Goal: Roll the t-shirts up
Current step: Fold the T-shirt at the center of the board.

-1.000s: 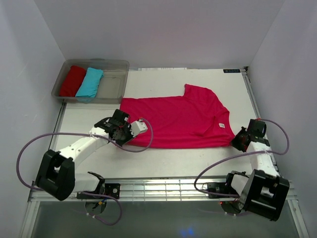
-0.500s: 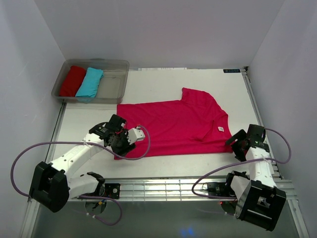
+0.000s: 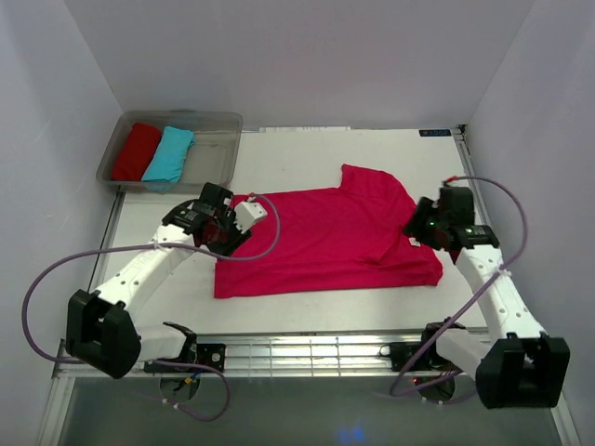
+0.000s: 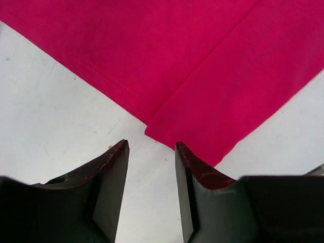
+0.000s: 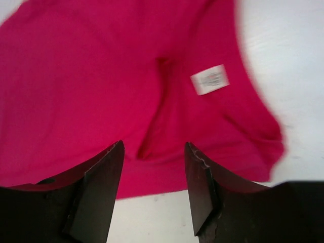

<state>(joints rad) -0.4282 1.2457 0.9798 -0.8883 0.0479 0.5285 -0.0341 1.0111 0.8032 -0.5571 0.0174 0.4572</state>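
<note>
A bright pink t-shirt lies flat on the white table, folded into a broad band with one sleeve pointing to the far side. My left gripper hovers open at its left edge; the left wrist view shows the left gripper over bare table just short of a folded corner of the t-shirt. My right gripper hangs open over the shirt's right end. In the right wrist view the right gripper frames wrinkled pink t-shirt cloth near a white label. Neither holds anything.
A clear plastic bin stands at the far left, holding a rolled red shirt and a rolled turquoise shirt. White walls close in both sides. Cables loop from both arms above the table's near edge.
Both grippers, shut on the shirt's near corners, dragged it a little nearer, opened and let go. They then rose and moved to the far side, over the shirt's ends.
</note>
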